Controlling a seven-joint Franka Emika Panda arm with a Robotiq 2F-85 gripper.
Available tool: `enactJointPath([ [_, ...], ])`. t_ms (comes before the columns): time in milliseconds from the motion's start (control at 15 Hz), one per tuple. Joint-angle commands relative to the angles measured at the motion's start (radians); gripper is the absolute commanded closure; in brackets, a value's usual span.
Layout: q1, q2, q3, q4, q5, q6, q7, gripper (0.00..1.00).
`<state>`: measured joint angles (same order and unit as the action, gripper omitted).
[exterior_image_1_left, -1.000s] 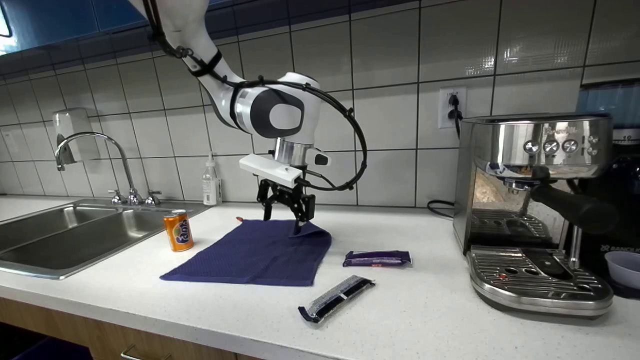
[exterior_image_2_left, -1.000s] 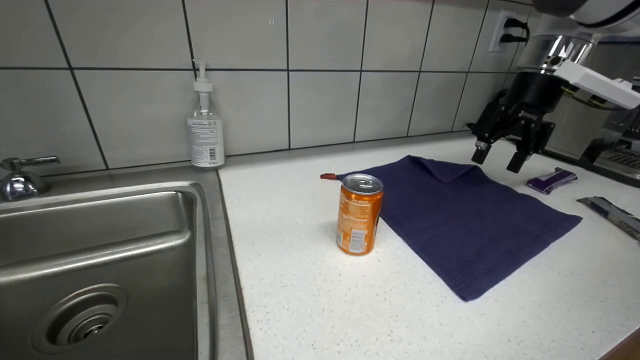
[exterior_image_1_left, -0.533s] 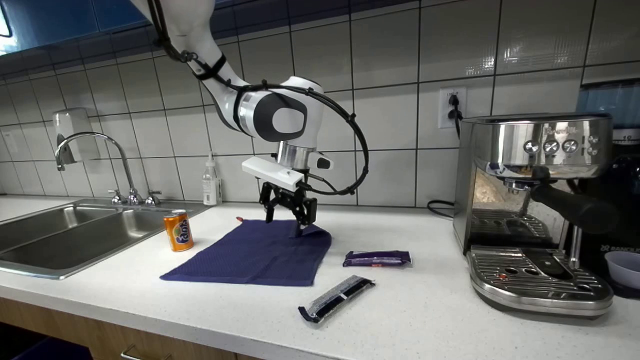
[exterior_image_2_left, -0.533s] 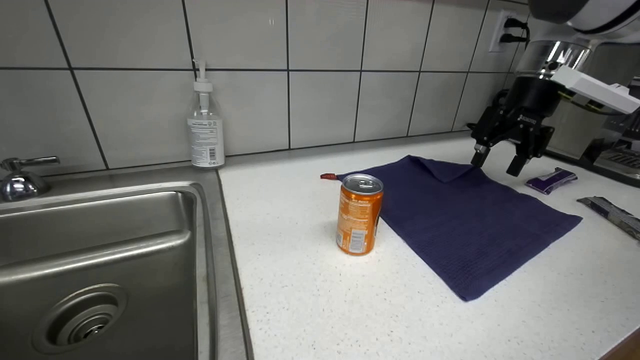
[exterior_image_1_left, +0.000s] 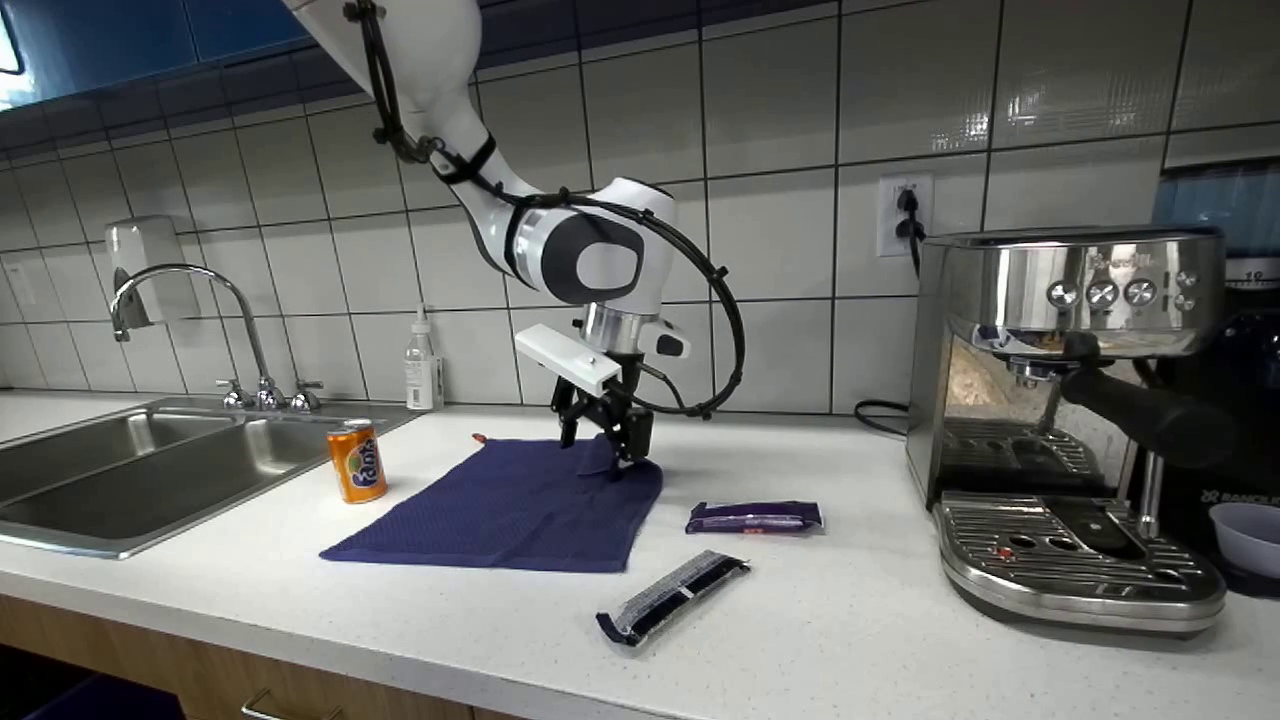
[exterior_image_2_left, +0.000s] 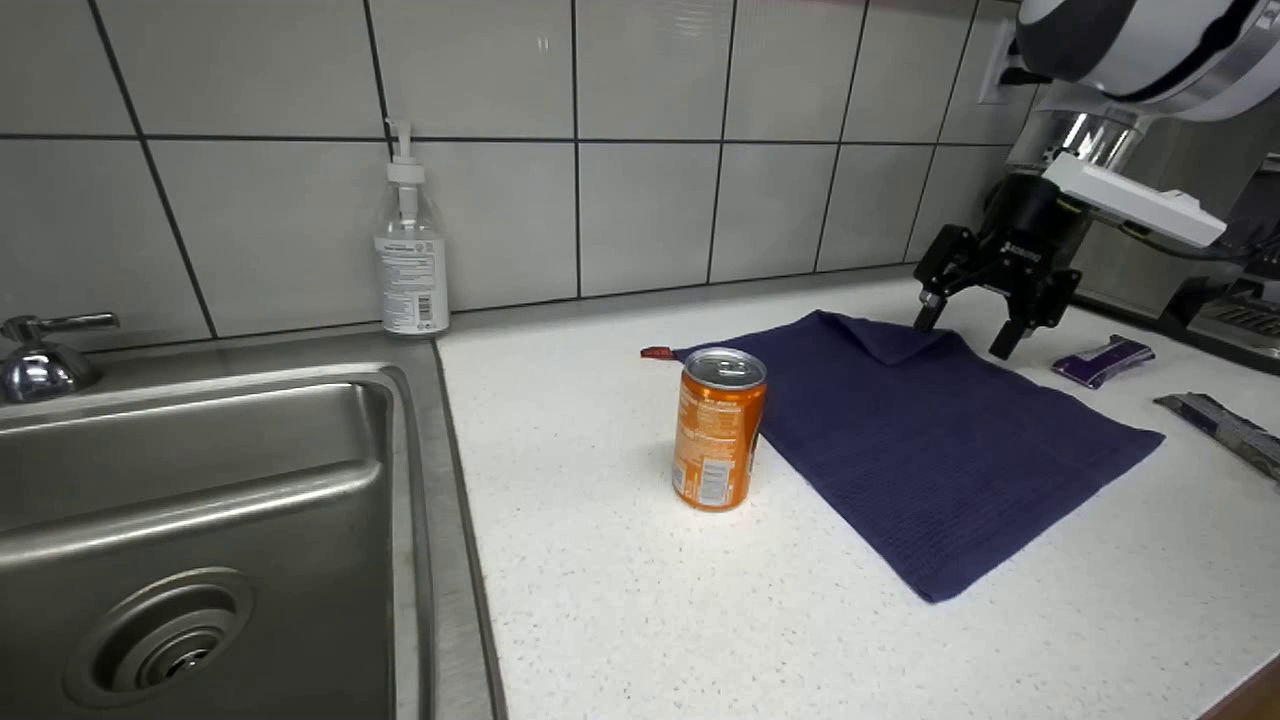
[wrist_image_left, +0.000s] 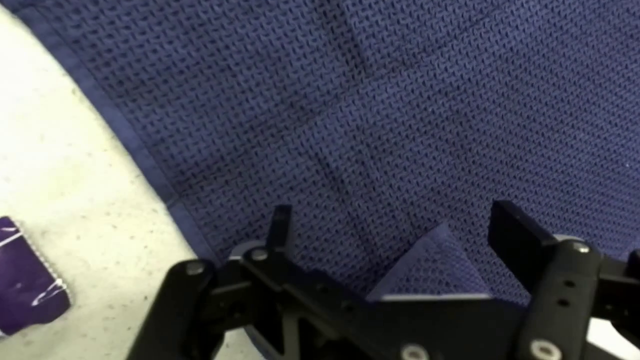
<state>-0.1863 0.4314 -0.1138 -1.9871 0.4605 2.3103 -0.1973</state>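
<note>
A dark blue woven cloth lies spread on the white counter, one back corner folded over on itself. My gripper stands open just over that folded corner, which shows between the parted fingers in the wrist view; nothing is gripped. In an exterior view the gripper points down at the cloth's back edge; whether a fingertip touches the fabric I cannot tell. An orange can stands upright beside the cloth on the sink side. A purple wrapped bar and a black-and-silver wrapped bar lie on the opposite side.
A steel sink with a tall faucet borders the counter, and a pump bottle stands by the wall. A chrome espresso machine sits at the far end. A small red piece pokes out at the cloth's corner.
The arm has come lower and shifted sideways, rightward in an exterior view, over the cloth's folded corner. Its fingers have stayed apart. Cloth, can and bars look unmoved.
</note>
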Motion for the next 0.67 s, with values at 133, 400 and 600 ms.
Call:
enactJointPath([
  [133, -0.037, 0.077, 0.039, 0.106, 0.036, -0.009, 0.093, 0.0],
  [400, -0.046, 0.098, 0.046, 0.143, 0.047, -0.004, 0.116, 0.0],
  [600, -0.048, 0.108, 0.049, 0.158, 0.045, 0.01, 0.127, 0.0],
])
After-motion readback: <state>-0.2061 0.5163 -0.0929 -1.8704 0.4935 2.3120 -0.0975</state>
